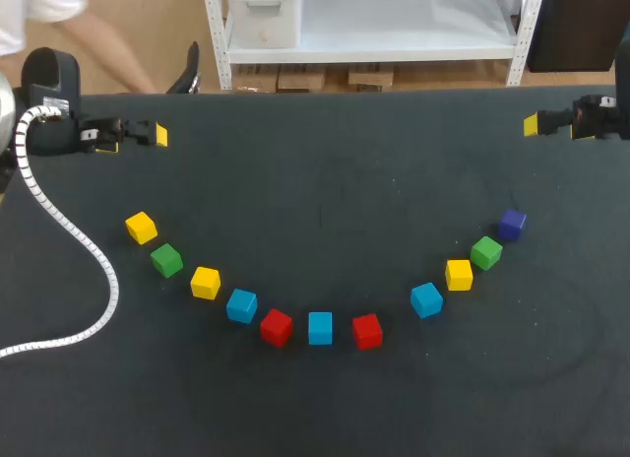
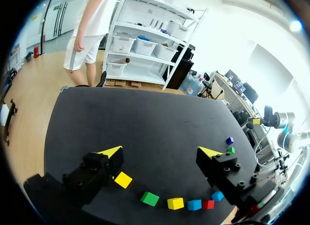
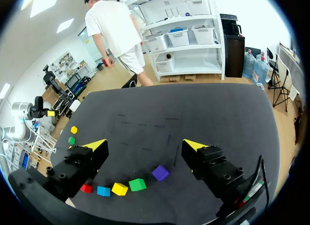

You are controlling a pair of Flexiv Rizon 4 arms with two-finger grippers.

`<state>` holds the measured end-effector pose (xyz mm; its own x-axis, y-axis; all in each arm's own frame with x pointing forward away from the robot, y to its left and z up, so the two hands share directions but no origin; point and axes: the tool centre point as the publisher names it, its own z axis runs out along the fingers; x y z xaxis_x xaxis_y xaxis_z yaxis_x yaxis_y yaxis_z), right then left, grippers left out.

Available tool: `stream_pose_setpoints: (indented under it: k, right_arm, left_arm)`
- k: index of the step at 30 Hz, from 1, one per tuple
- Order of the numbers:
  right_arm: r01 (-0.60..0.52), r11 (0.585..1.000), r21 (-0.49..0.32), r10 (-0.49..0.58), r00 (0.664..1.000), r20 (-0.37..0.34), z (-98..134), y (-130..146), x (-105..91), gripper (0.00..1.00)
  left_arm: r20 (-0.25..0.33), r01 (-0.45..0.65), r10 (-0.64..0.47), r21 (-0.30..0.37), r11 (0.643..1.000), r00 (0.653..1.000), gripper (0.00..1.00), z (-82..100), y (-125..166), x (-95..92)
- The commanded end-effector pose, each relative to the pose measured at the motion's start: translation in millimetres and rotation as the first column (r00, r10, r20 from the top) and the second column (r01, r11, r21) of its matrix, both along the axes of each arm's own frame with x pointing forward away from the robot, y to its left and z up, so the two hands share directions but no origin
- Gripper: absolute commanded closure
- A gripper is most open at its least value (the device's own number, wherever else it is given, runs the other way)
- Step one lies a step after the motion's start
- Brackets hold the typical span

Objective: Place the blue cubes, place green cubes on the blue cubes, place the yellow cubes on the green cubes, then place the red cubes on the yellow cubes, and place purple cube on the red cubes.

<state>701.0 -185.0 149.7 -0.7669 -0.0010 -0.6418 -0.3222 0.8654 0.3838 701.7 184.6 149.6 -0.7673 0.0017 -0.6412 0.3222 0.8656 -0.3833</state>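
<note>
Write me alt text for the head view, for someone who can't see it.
Eleven coloured cubes lie unstacked in a U-shaped arc on a dark table, from a yellow cube at its left end to the purple cube at its right. The left gripper and right gripper sit at the far corners, away from them.

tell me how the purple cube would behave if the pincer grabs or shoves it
The purple cube looks like a flat-faced block, so probably rigid and unlikely to roll. Pushed, it would likely slide on the dark table rather than tip. The green cube sits close beside it, so a shove that way might knock it.
</note>
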Motion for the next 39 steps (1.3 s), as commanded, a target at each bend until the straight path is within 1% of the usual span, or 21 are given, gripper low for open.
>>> stream_pose_setpoints:
  k: [1, 20, 22, 23, 25, 26, 28, 30, 31, 32, 34, 35, 37, 38, 39]
  right_arm:
    - [0.001, 1.000, 0.000, -0.001, 1.000, 0.000, 0.1, 0.2, -0.4, 0.00]
    - [0.001, 1.000, 0.000, -0.001, 1.000, 0.000, 0.1, 0.2, -0.4, 0.00]
    - [0.001, 1.000, 0.000, -0.001, 1.000, 0.000, 0.1, 0.2, -0.4, 0.00]
    - [0.001, 1.000, 0.000, -0.001, 1.000, 0.000, 0.1, 0.2, -0.4, 0.00]
    - [0.001, 1.000, 0.000, -0.001, 1.000, 0.000, 0.1, 0.2, -0.4, 0.00]
    - [0.001, 1.000, 0.000, -0.001, 1.000, 0.000, 0.1, 0.2, -0.4, 0.00]
    - [0.001, 1.000, 0.000, -0.001, 1.000, 0.000, 0.1, 0.2, -0.4, 0.00]
    - [0.001, 1.000, 0.000, -0.001, 1.000, 0.000, 0.1, 0.2, -0.4, 0.00]
    - [0.001, 1.000, 0.000, -0.001, 1.000, 0.000, 0.1, 0.2, -0.4, 0.00]
    - [0.001, 1.000, 0.000, -0.001, 1.000, 0.000, 0.1, 0.2, -0.4, 0.00]
    - [0.001, 1.000, 0.000, -0.001, 1.000, 0.000, 0.1, 0.2, -0.4, 0.00]
    - [0.001, 1.000, 0.000, -0.001, 1.000, 0.000, 0.1, 0.2, -0.4, 0.00]
    - [0.001, 1.000, 0.000, -0.001, 1.000, 0.000, 0.1, 0.2, -0.4, 0.00]
    - [0.001, 1.000, 0.000, -0.001, 1.000, 0.000, 0.1, 0.2, -0.4, 0.00]
    - [0.001, 1.000, 0.000, -0.001, 1.000, 0.000, 0.1, 0.2, -0.4, 0.00]
  left_arm:
    - [-0.002, -0.001, 0.001, 0.002, 1.000, 1.000, 0.00, 0.7, -0.2, -0.2]
    - [-0.002, -0.001, 0.001, 0.002, 1.000, 1.000, 0.00, 0.7, -0.2, -0.2]
    - [0.036, 0.034, -0.036, 0.048, 0.998, 0.999, 0.00, 2.5, 4.9, 3.0]
    - [0.027, 0.053, -0.055, 0.064, 0.997, 0.998, 0.00, 3.1, 7.3, 4.8]
    - [0.043, 0.082, -0.089, 0.132, 0.988, 0.995, 0.00, 4.2, 10.8, 7.8]
    - [0.040, 0.098, -0.105, 0.156, 0.983, 0.994, 0.00, 5.1, 12.4, 9.3]
    - [0.053, 0.130, -0.141, 0.174, 0.976, 0.989, 0.00, 7.6, 14.8, 11.9]
    - [0.079, 0.167, -0.188, 0.217, 0.962, 0.979, 0.00, 10.6, 15.5, 13.3]
    - [0.092, 0.193, -0.218, 0.221, 0.956, 0.972, 0.00, 11.7, 15.5, 13.6]
    - [0.098, 0.216, -0.245, 0.240, 0.946, 0.964, 0.00, 12.7, 15.4, 13.9]
    - [0.120, 0.271, -0.311, 0.267, 0.925, 0.943, 0.00, 13.9, 14.5, 14.6]
    - [0.116, 0.312, -0.356, 0.290, 0.905, 0.927, 0.00, 14.0, 13.6, 14.6]
    - [0.141, 0.369, -0.423, 0.300, 0.880, 0.895, 0.00, 14.4, 12.6, 13.7]
    - [0.139, 0.405, -0.462, 0.309, 0.861, 0.876, 0.00, 15.2, 12.5, 13.0]
    - [0.145, 0.447, -0.510, 0.321, 0.835, 0.848, 0.00, 16.0, 11.5, 12.6]
